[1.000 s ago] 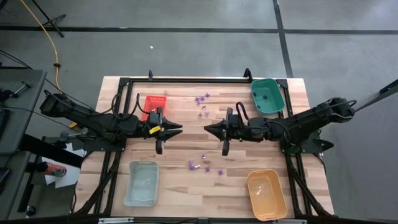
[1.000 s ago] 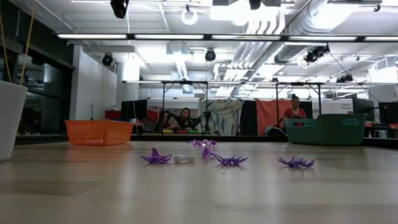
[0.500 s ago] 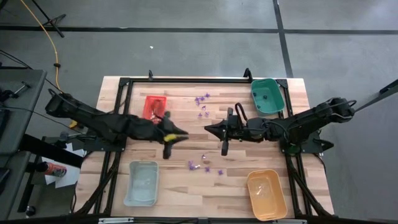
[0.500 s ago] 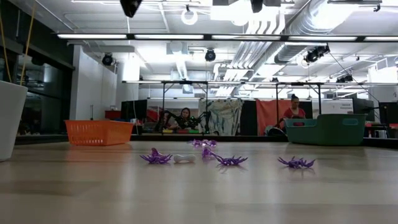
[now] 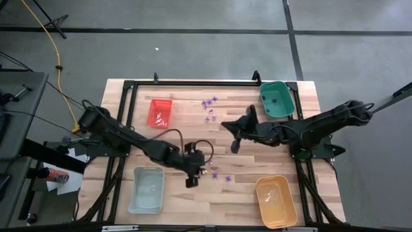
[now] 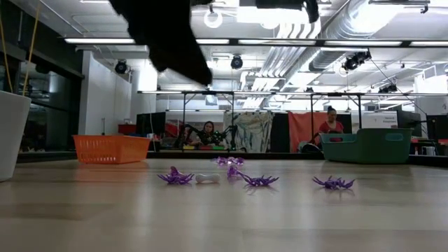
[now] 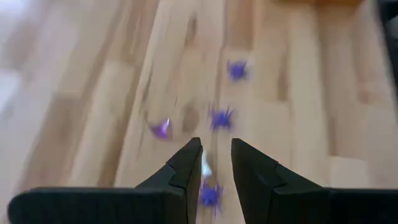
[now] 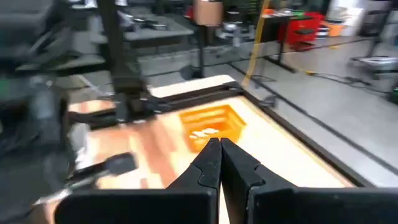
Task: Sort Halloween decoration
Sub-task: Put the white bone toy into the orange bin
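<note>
two grippers: left gripper (image 5: 194,172) part-open, empty, over purple pieces (image 5: 213,172); right gripper (image 5: 233,135) closed, empty.

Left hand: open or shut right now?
Open: the left hand shows a clear gap between its dark fingers, hanging over small purple spider decorations.

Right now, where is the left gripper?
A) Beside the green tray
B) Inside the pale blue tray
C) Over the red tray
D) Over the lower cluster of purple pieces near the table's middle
D: the high view shows the left gripper stretched out to the lower cluster of purple pieces, and its wrist view shows them between and past its open fingers.
</note>
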`<action>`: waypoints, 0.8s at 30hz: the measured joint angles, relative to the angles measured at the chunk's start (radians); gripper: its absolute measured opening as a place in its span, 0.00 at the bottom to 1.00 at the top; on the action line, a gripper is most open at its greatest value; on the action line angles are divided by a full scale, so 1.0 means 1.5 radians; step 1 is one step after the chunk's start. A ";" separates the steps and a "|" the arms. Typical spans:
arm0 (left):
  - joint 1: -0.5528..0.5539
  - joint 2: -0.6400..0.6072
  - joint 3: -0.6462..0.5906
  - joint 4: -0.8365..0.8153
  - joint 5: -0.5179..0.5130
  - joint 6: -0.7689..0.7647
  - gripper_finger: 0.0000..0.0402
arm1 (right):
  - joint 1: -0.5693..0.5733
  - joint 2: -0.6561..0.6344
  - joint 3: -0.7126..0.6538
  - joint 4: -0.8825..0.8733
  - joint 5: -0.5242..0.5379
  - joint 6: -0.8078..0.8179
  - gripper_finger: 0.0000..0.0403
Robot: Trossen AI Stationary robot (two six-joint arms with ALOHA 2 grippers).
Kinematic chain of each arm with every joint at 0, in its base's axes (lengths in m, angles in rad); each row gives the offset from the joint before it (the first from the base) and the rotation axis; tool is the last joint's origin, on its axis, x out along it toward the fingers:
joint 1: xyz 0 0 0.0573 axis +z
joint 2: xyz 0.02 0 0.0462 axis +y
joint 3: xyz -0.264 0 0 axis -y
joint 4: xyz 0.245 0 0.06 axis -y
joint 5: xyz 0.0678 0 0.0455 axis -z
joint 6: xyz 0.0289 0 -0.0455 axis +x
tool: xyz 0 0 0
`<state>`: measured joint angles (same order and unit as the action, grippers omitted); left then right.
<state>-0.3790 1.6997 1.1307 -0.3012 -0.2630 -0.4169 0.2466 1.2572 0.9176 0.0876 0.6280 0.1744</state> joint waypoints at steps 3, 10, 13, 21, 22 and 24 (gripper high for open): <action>-0.001 0.044 0.000 0.006 0.000 -0.057 0.19 | 0.000 -0.025 0.000 -0.046 0.031 0.003 0.00; -0.001 0.110 0.000 0.018 0.017 -0.104 0.19 | 0.000 -0.068 0.000 -0.108 0.059 0.005 0.00; -0.001 0.134 0.001 0.037 0.017 -0.104 0.19 | 0.000 -0.074 0.000 -0.121 0.059 0.005 0.00; -0.001 0.178 0.001 0.062 0.026 -0.098 0.19 | 0.000 -0.075 0.000 -0.171 0.059 0.032 0.00; -0.001 0.180 0.001 0.062 0.024 -0.098 0.19 | 0.000 -0.075 0.000 -0.179 0.059 0.040 0.00; -0.001 0.188 0.003 0.064 0.019 -0.098 0.19 | 0.000 -0.075 0.000 -0.196 0.059 0.056 0.00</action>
<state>-0.3809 1.9813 1.1349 -0.2047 -0.2351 -0.5644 0.2466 1.1442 0.9180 -0.2057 0.7168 0.2579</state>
